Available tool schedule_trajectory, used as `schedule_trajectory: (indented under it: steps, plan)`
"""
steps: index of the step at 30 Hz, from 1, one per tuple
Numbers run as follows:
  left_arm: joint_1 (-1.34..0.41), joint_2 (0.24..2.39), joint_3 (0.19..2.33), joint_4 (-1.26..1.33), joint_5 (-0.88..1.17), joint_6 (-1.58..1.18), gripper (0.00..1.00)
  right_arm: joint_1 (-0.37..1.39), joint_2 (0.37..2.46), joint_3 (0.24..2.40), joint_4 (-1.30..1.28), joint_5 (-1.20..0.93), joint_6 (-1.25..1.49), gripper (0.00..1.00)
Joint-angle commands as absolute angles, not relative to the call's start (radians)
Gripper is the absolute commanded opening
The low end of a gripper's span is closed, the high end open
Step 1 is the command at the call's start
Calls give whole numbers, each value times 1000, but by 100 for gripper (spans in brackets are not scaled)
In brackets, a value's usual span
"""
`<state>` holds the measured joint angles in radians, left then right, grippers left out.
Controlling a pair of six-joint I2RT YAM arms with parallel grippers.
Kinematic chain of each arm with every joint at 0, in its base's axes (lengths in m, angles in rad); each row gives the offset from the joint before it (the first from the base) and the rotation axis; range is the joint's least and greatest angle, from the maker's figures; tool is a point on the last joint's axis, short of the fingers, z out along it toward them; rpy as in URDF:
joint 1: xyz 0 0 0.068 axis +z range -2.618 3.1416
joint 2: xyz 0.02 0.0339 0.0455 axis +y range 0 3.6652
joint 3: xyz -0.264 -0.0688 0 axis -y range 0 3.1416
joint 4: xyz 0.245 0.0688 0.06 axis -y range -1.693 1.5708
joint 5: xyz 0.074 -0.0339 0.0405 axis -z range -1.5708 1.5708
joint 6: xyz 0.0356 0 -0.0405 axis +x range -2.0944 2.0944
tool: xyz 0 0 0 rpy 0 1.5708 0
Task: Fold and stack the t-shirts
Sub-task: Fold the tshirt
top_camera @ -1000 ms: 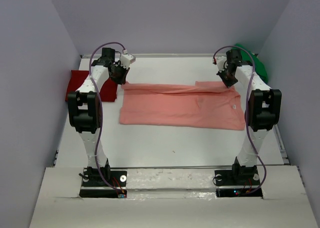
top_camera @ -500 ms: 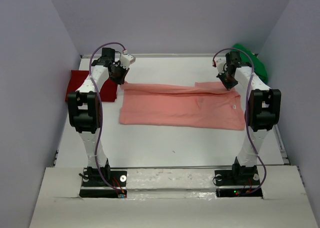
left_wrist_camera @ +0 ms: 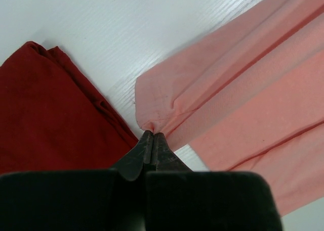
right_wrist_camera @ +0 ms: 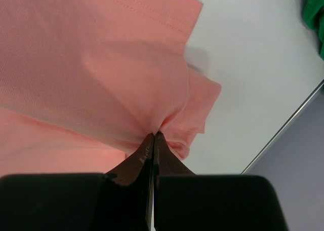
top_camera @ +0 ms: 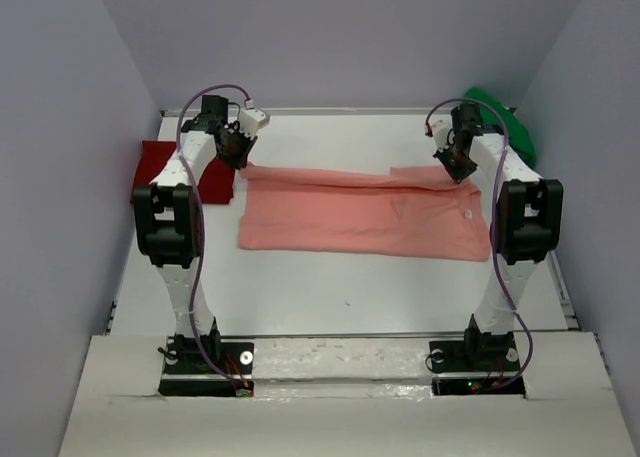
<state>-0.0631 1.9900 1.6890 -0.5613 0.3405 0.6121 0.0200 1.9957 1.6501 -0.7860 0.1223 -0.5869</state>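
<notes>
Pink shirt point(top_camera: 360, 217) lies flat across frame centre, its top edge doubled over as a narrow band. Left claw point(left_wrist_camera: 153, 135) is pinched tight on its upper-left corner, right claw point(right_wrist_camera: 153, 135) on the upper-right corner by the sleeve. Red shirt point(top_camera: 158, 170) sits folded at the left edge, just beside that corner. Green shirt point(top_camera: 508, 127) is bunched upper right. A wide strip of table point(top_camera: 340, 287) shows below the bottom hem.
</notes>
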Motion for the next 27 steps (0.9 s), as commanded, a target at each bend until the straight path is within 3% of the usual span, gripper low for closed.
schedule_trajectory:
  steps: [1, 27]
  plan:
    - [-45, 1901, 1675, -574, 324, 641, 0, 11, 1930, 1632, -821, 144, -586, 0]
    - [-44, 1875, 1508, -552, 371, 673, 0, 11, 1951, 1575, -864, 117, -566, 0]
